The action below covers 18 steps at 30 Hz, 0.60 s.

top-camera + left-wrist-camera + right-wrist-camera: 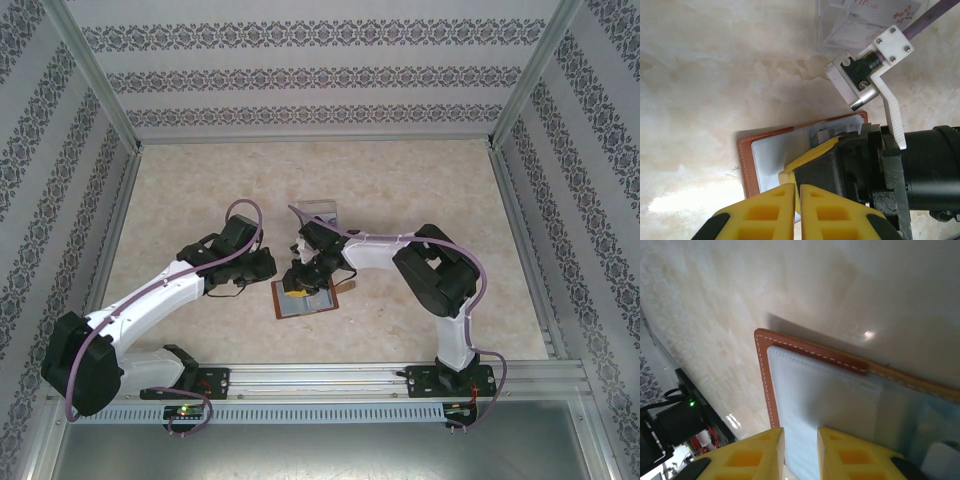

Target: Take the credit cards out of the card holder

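**Right gripper poised over the open wallet**

The card holder [308,302] lies spread open and flat at the lower middle of the top view, grey-blue lining up, so its pockets face the arms. Pale edges that look like the credit cards [837,131] sit at the pocket on its right half in the left wrist view. The right gripper [800,434] hangs over the lining with its jaws slightly parted and nothing visible between them, probably lining up a pinch. The left gripper [796,196] is clenched on nothing in the air beside the wallet. A clear box [860,22] stands beyond, on the table [200,180].
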Each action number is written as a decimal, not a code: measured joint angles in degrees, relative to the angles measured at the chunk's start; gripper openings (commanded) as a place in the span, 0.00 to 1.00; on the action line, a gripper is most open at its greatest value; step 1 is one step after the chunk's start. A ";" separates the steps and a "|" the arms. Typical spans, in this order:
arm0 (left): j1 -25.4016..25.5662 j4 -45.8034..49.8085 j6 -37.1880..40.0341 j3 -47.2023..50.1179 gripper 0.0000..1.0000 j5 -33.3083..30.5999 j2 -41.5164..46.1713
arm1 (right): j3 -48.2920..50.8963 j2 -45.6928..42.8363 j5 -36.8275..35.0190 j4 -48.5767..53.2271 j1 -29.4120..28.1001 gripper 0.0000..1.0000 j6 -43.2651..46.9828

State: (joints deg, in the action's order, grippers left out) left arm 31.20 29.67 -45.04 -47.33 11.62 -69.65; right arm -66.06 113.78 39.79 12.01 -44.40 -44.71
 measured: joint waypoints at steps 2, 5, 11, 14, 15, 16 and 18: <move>-0.22 -0.02 0.00 0.13 0.12 0.15 0.00 | -0.28 0.24 -0.79 0.22 0.02 0.26 0.00; -0.48 -0.04 0.15 0.13 0.12 0.55 0.00 | -0.66 0.28 -2.01 0.42 0.15 0.26 0.02; -0.74 -0.13 0.46 0.13 0.12 1.95 -0.68 | -1.22 0.28 -3.41 0.85 1.73 0.26 0.02; -0.94 -0.42 0.66 0.13 0.12 3.15 -1.90 | -1.38 0.28 -3.58 1.03 2.32 0.26 0.02; -0.94 -0.59 0.66 0.13 0.12 3.45 -2.25 | -1.38 0.22 -3.58 1.05 2.32 0.26 0.02; -0.94 -0.79 0.66 0.13 0.12 3.89 -2.64 | -1.38 0.00 -3.63 1.14 2.51 0.26 0.02; -0.94 -1.46 0.68 0.13 0.12 4.76 -3.39 | -1.38 -0.85 -3.87 1.60 2.71 0.26 0.02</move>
State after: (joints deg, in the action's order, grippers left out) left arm 30.26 28.21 -44.36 -47.20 16.38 -73.03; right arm -67.44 112.92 35.92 13.61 -41.69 -44.69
